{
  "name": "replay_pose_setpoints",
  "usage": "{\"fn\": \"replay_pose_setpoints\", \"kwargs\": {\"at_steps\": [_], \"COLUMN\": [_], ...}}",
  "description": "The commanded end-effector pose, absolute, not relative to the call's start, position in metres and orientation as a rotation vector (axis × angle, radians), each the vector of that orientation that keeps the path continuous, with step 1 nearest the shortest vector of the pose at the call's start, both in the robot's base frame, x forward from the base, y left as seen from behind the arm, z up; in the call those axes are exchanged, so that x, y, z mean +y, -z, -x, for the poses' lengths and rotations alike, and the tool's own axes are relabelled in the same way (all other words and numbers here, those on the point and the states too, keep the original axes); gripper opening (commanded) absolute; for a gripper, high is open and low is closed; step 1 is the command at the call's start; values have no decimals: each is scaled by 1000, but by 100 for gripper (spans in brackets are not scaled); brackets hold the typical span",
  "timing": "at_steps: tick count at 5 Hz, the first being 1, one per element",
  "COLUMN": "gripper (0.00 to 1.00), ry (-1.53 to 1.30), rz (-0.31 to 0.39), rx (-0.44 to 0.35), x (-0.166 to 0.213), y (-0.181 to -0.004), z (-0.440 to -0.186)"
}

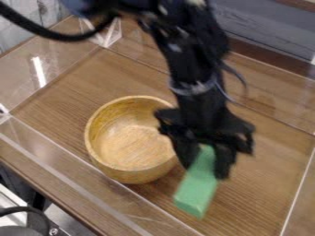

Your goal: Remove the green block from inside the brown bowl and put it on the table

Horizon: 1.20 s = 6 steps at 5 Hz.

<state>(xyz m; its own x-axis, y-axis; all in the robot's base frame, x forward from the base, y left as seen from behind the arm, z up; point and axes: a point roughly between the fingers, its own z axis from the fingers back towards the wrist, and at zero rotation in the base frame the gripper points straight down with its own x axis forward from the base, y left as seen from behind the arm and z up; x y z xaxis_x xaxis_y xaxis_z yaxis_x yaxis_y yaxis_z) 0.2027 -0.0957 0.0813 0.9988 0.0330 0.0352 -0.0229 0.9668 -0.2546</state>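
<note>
The green block (197,191), a bright green bar, hangs tilted just to the right of the brown bowl (123,138), low over the table (74,88). My gripper (204,164) is shut on the green block's upper end; its dark fingers (189,155) straddle the bar. The black arm reaches down from the upper left and is motion-blurred. The light-brown wooden bowl sits left of centre with nothing showing inside it. Whether the block's lower end touches the tabletop I cannot tell.
Low clear acrylic walls (25,138) border the tabletop on all sides. A clear bracket with white edges stands at the back-left corner. Bare wood-grain surface (264,101) lies to the right of the arm and behind the bowl.
</note>
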Motion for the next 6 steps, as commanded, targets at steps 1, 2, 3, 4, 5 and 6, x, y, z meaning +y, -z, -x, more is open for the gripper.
{"fn": "replay_pose_setpoints", "kwargs": {"at_steps": [1,2,3,4,5,6], "gripper": [0,0,0,0,0,100], "ry": [-16,-6,-11,-16,-22,-27], "rz": [268,267,266,266,265,268], "rx": [-82,-87,-88,-90,-90,-89], "x": [-114,-119,-118,-116,-114,-113], "y": [-78,-70,-67,-66,-64,-66], "z": [-209,-211,-213,-214,-215,-216]}}
